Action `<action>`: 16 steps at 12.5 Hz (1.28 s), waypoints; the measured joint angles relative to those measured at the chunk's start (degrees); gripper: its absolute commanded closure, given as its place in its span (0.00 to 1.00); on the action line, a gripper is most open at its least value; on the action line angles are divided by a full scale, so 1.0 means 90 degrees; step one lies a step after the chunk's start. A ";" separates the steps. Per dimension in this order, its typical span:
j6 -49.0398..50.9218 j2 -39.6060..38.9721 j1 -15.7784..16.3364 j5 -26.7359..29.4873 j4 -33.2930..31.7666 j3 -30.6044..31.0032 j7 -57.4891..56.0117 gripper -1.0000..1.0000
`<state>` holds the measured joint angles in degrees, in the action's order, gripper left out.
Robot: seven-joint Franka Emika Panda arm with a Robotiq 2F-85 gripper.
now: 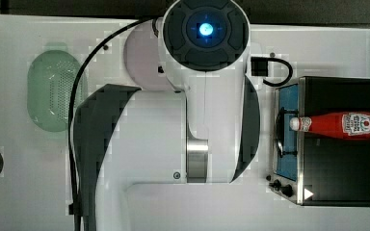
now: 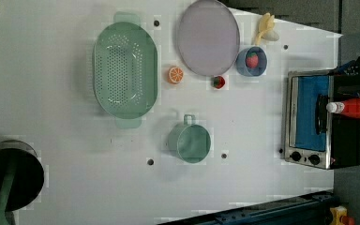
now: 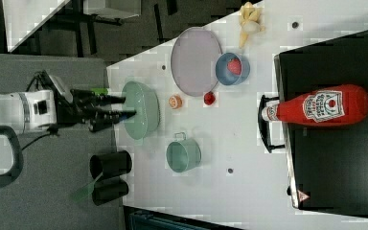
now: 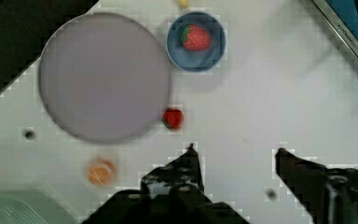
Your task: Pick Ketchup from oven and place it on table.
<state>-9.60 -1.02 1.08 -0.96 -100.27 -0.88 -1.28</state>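
A white table (image 2: 262, 187) holds a black toaster oven (image 1: 337, 178) with a silver front frame and a blue-tinted glass door. The ketchup (image 1: 339, 125), a slim red squeeze bottle with a white cap and a white label, lies on its side on the flat top of the oven, its cap poking out past the front edge above the door handle; in the right view the ketchup (image 3: 318, 106) reads the same way, stretched across the oven's dark roof. It is on the oven, not inside it, and nothing touches it. So the task looks barely begun: the bottle has not been grasped, lifted or set on the table, and every step is left to do. The gripper (image 4: 235, 151) hangs above the table, well apart from the oven, and in the wrist view its two dark fingers (image 4: 189, 163) stand wide apart with bare tabletop between them, holding nothing and touching nothing. Below it in that view lie a lilac plate (image 4: 105, 77), a small blue bowl (image 4: 216, 58) with a strawberry in it, a loose strawberry (image 4: 173, 118) just beside the plate, and an orange slice (image 4: 101, 171). In the right view the gripper (image 3: 120, 108) points toward a green colander (image 3: 141, 110), with a green cup (image 3: 183, 154) nearby.
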 measured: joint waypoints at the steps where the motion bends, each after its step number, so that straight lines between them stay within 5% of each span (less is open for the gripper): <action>1: 0.0751 0.0481 0.0054 0.0136 -0.0485 -0.0121 0.0000 0.21; 3: 0.1467 0.1698 -0.0024 0.0086 -0.1250 -0.0266 0.0000 0.00; 7: 0.1255 0.2850 -0.0263 -0.0064 -0.0901 -0.0588 0.0000 0.00; 11: 0.0758 0.2413 -0.0109 0.0025 -0.0584 -0.1397 0.0000 0.00; 16: -0.0615 0.0591 -0.0365 0.0129 -0.0877 -0.2481 0.0000 0.00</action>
<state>-15.14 4.30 -2.20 0.21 -108.16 -23.21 -1.28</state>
